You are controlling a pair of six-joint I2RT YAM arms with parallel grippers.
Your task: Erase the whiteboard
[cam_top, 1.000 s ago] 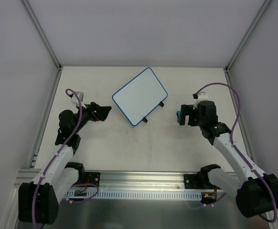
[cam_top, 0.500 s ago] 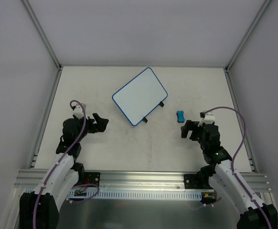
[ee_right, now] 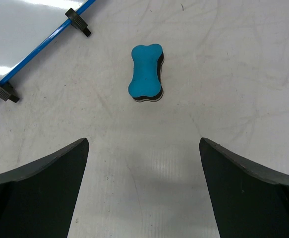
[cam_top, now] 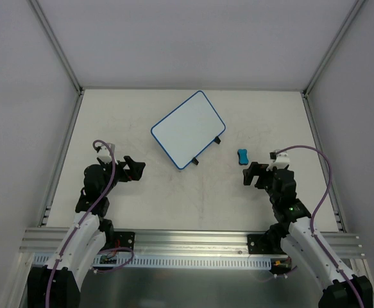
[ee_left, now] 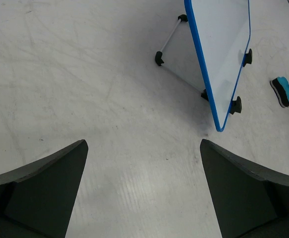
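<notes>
The whiteboard (cam_top: 188,129), white with a blue rim and small black feet, lies tilted at the table's middle back; its face looks blank. It also shows in the left wrist view (ee_left: 218,54) and its rim shows in the right wrist view (ee_right: 35,49). A small blue eraser block (cam_top: 242,156) lies on the table right of the board, also in the right wrist view (ee_right: 145,79) and the left wrist view (ee_left: 284,91). My left gripper (cam_top: 135,169) is open and empty, left of the board. My right gripper (cam_top: 251,174) is open and empty, just near of the eraser.
The table (cam_top: 193,199) is white and scuffed, walled by white panels with metal posts (cam_top: 57,45) at the back corners. A metal rail (cam_top: 193,240) runs along the near edge by the arm bases.
The right gripper moved away from over the eraser and drew back toward the near edge; the eraser still lies on the table. The left gripper drew back slightly. The board has not moved.
</notes>
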